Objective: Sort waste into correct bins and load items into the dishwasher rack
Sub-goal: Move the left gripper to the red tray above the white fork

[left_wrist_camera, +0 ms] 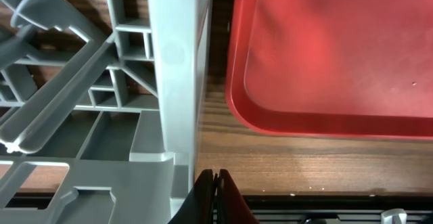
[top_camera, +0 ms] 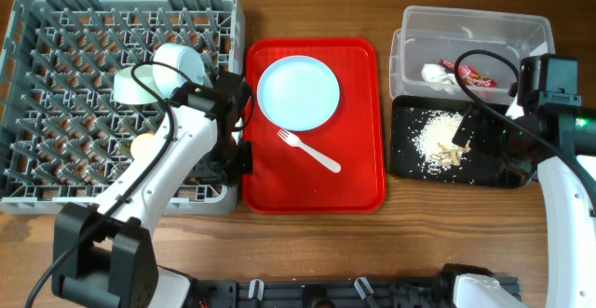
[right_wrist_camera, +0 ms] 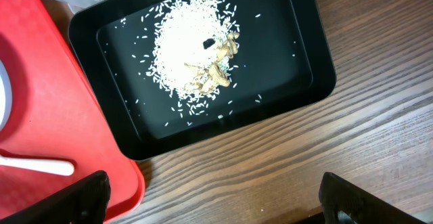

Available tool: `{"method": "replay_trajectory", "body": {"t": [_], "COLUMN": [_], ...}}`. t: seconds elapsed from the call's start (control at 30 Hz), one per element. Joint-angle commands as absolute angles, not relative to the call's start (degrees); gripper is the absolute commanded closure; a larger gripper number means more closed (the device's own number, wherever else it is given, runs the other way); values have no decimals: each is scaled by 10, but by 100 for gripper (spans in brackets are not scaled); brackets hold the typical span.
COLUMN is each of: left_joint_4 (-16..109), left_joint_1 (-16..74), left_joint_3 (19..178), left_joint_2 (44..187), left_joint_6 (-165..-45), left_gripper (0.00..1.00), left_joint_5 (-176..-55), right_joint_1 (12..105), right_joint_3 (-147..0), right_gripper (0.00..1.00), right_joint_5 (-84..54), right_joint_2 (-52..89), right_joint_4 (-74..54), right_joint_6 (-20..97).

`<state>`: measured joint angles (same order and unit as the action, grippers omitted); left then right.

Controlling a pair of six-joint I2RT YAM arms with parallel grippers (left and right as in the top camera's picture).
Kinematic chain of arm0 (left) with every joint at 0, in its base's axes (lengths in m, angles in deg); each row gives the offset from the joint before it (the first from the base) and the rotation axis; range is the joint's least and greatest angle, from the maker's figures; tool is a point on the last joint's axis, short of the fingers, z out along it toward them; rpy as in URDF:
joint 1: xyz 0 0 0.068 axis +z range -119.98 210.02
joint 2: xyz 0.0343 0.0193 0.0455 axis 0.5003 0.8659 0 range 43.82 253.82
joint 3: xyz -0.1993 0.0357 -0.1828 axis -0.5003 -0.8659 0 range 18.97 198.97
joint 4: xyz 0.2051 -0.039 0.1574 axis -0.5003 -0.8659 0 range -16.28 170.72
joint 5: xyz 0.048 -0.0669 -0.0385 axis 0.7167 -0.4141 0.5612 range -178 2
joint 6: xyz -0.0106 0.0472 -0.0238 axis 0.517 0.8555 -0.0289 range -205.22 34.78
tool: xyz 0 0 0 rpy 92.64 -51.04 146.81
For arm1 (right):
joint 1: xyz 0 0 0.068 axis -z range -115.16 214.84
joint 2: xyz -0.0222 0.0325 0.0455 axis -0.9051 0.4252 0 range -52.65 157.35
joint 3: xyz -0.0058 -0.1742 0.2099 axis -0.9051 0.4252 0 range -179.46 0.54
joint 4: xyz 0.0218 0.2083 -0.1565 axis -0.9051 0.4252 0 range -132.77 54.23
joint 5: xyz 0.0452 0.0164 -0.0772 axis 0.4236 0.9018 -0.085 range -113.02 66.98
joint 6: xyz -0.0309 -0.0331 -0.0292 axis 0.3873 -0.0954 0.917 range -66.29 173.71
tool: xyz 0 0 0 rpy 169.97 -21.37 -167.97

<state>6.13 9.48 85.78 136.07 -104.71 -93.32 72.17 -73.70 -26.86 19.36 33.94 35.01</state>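
While left claw (left_wrist_camera: 215,187) pinches nothing between rack (left_wrist_camera: 172,61) and red tray (left_wrist_camera: 325,48), right claw (right_wrist_camera: 216,200) gapes.

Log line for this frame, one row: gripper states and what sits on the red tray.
left gripper shut, empty, at rack edge | right gripper open by black tray | plate, fork on red tray

blue plate (top_camera: 298,91), white fork (top_camera: 310,151), scraps (top_camera: 438,139) in black tray (top_camera: 410,165)

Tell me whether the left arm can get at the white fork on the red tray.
Probably yes: the white fork lies uncovered on the red tray, close to the left gripper, which is shut and would need opening.
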Motion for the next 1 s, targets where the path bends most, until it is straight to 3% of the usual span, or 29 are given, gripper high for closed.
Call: {"method": "replay_trajectory", "body": {"t": [0.0,0.5,0.53,0.6,0.63,0.9,0.97], "left_joint_4": [52,46,46,49,52,178,223], "left_joint_1": [95,95,95,95,95,95,95], "left_joint_3": [853,853,853,853,853,855,855], "left_joint_2": [1355,1355,1355,1355,1355,1355,1355], "left_joint_6": [-1057,-1057,-1057,-1056,-1056,-1057,-1057], "left_gripper": [96,96,94,74,70,70,61], "left_joint_5": [-909,-900,-901,-912,-920,-1168,-1232], "right_joint_1": [724,724,724,724,724,724,724], "right_joint_3": [-736,-737,-737,-737,-736,-737,-736], "right_gripper": [0,0,0,0,0,0,1], "right_joint_5": [-260,-260,-260,-260,-260,-260,-260], "right_joint_2": [191,191,191,191,191,191,191], "right_joint_4": [340,340,339,339,339,338,340], "right_joint_6": [357,357,357,357,357,357,357]}}
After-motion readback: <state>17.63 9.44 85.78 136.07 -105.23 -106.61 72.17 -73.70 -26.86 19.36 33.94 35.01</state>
